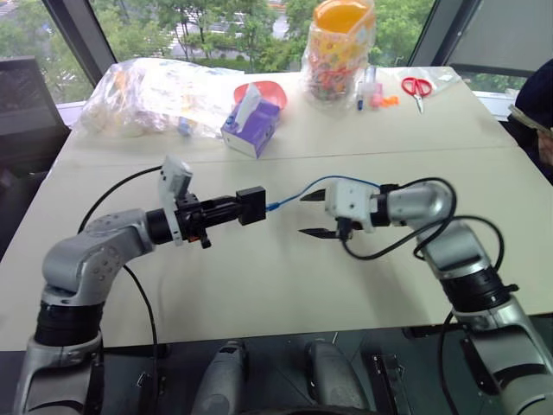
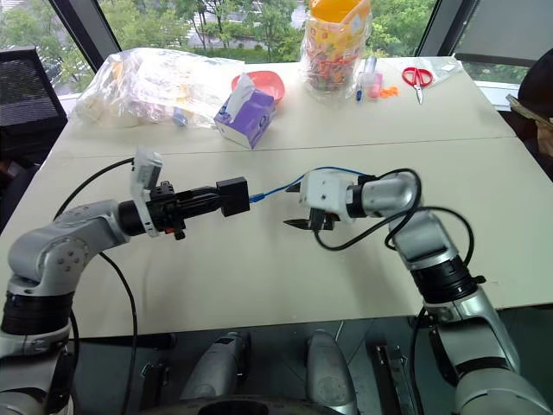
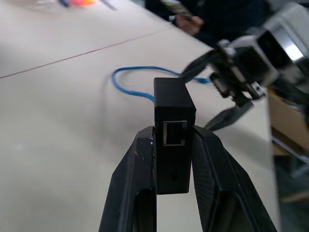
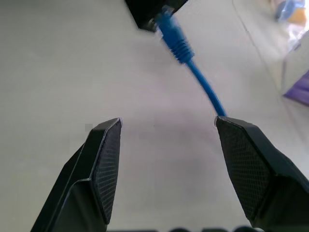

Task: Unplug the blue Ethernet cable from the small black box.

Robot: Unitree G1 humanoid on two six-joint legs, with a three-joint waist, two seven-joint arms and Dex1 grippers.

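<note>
- The left gripper is clenched on the small black box, held above the white table; no lettering on it is legible.
- The blue Ethernet cable meets the box's right face; I can't tell whether it's seated.
- The right gripper hangs released, fingers spread, one beside the cord.

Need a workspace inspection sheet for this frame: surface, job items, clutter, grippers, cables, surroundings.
Surface: pale table, seam across it.
Job's things: small black box held off the table; blue Ethernet cable plugged into it.
Clutter: purple tissue box, plastic bags, snack jar, scissors, at the far edge.
Grippers: left gripper shut on the box; right gripper open beside the cable.
Cables: black arm cables.
Surroundings: windows, trees outside.
</note>
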